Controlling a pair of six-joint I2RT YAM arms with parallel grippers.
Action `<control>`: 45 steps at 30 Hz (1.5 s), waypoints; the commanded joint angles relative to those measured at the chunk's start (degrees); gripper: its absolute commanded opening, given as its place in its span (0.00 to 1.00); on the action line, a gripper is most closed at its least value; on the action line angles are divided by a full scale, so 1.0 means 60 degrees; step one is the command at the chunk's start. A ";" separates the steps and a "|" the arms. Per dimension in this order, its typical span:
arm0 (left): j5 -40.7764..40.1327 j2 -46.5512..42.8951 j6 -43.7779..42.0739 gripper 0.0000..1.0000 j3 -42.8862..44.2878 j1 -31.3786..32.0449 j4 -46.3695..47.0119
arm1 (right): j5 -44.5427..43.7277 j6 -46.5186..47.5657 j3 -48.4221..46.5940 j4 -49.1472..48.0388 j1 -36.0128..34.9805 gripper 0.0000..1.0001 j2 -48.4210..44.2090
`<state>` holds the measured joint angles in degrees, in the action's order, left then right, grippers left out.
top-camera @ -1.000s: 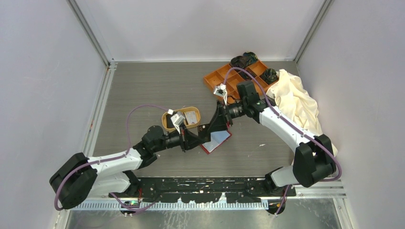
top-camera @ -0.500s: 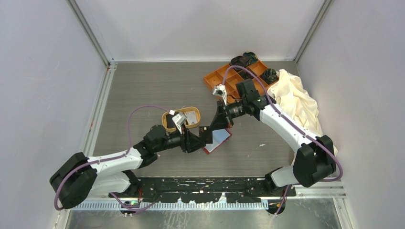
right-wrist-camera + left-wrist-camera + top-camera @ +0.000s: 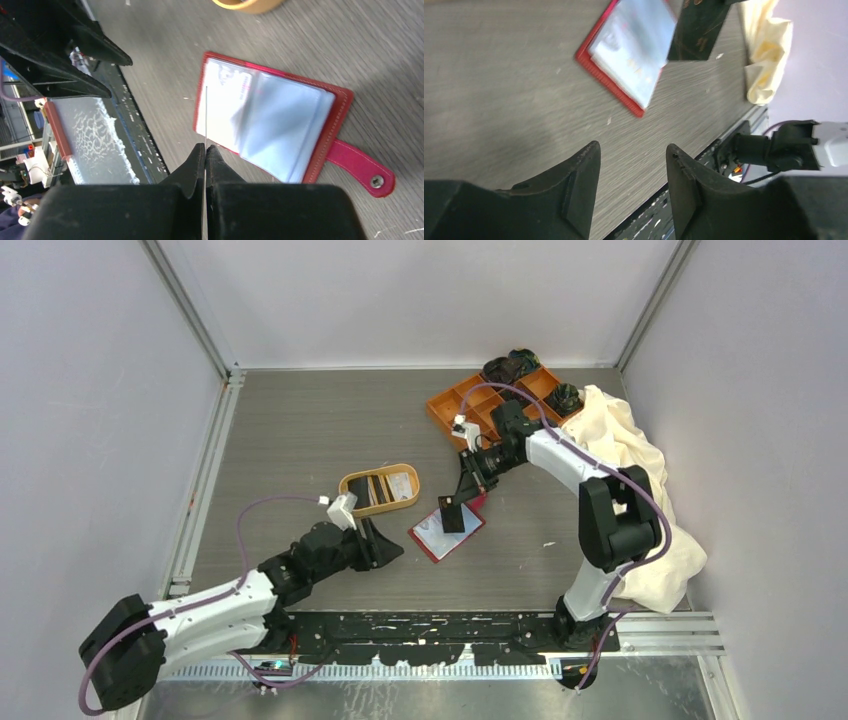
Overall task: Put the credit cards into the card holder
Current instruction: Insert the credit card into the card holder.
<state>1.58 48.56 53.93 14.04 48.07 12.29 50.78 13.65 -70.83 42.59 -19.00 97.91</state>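
The card holder (image 3: 438,537) lies open on the table, red with a pale blue lining (image 3: 629,47) (image 3: 272,125). My right gripper (image 3: 466,492) (image 3: 205,146) is shut on a black credit card (image 3: 452,513) (image 3: 698,27) and holds it slanted over the holder's middle. In the right wrist view the card shows only as a thin edge (image 3: 206,112). More credit cards (image 3: 384,487) lie in the oval tan dish (image 3: 350,502). My left gripper (image 3: 388,546) (image 3: 634,147) is open and holds nothing, low over the table to the left of the holder.
An orange compartment tray (image 3: 452,403) with dark items stands at the back right. A cream cloth (image 3: 625,455) (image 3: 764,65) is piled along the right side, under the right arm. The black base rail (image 3: 450,625) runs along the near edge.
The left gripper opened, let go of the black card and drew back to the near left. The right gripper shut on that card and now holds it alone over the holder.
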 commanded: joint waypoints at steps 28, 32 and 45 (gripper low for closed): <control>-0.3587 0.5819 0.2533 0.48 0.2495 0.1271 -0.0607 | -0.0574 -0.0378 -0.0624 0.0621 0.0222 0.01 0.1983; -0.3637 0.6197 0.2239 0.45 0.2791 0.1125 -0.1009 | -0.0501 -0.0872 -0.0436 0.0239 0.0224 0.01 0.2045; -0.3317 0.7023 0.1631 0.31 0.3289 0.0931 -0.1242 | -0.0014 -0.2746 0.0541 -0.1322 0.0838 0.01 0.1807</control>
<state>-17.41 88.31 66.57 34.06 54.02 10.98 48.73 2.11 -69.01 39.97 -15.18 110.41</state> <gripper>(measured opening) 0.316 0.039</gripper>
